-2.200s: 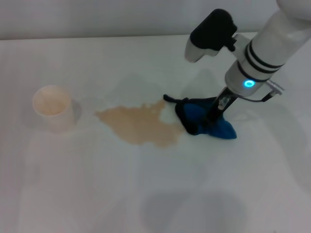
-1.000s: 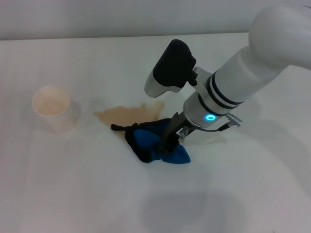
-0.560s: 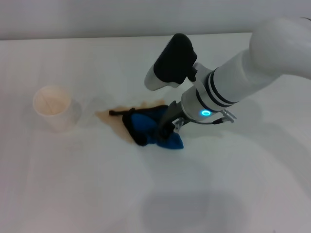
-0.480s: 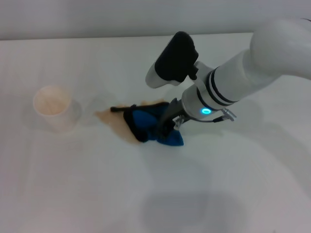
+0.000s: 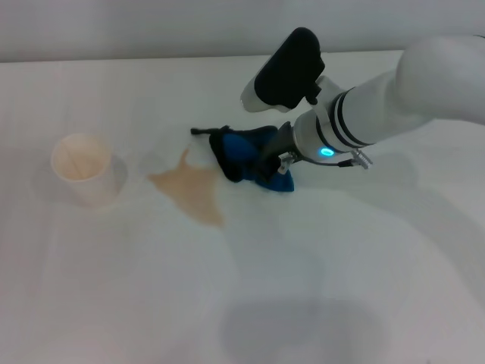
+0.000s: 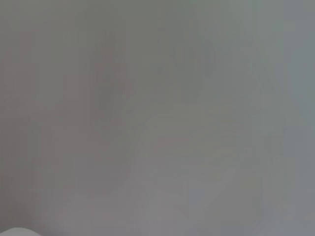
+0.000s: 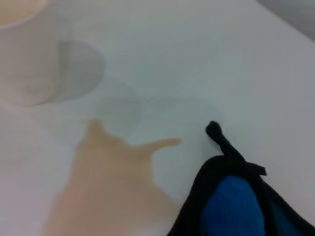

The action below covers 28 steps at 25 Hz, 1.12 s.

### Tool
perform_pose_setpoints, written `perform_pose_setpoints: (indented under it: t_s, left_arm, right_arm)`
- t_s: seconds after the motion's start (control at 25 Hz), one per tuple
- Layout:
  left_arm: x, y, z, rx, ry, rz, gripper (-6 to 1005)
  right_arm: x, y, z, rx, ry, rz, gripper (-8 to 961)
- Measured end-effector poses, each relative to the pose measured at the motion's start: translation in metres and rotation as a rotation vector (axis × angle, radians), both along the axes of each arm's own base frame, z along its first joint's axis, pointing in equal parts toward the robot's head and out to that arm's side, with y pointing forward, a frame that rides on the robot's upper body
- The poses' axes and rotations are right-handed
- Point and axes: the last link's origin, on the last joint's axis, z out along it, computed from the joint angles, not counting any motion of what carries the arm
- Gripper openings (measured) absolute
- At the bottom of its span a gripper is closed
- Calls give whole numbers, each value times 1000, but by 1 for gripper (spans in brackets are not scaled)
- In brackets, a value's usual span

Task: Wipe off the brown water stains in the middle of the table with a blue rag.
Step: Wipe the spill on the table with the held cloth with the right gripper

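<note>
Table (image 5: 114,288) looked smooth, matt white; rag (image 5: 246,155) was soft blue cloth with black edging; cup (image 5: 82,168) seemed pale paper; stain (image 5: 193,193) was thin, tan liquid.

The table (image 5: 318,265) is plain white, without pattern. On it the brown water stains (image 5: 193,189) are a light tan-brown, ragged patch. Just right of the stains, the blue rag (image 5: 242,155) is bright blue with black edging and a short black loop. Left of the stains, a paper cup (image 5: 82,168) is pale cream. The right arm beside the rag is white with black bands and a small cyan light.
</note>
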Motion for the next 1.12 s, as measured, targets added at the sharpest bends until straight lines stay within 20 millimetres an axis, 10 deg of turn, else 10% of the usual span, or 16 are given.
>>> perform_pose_setpoints:
  t_s: [1.12]
  left_arm:
    - [3, 4, 1, 2, 2, -9, 882]
  right_arm:
    - [-61, -48, -54, -215, 51, 200, 112]
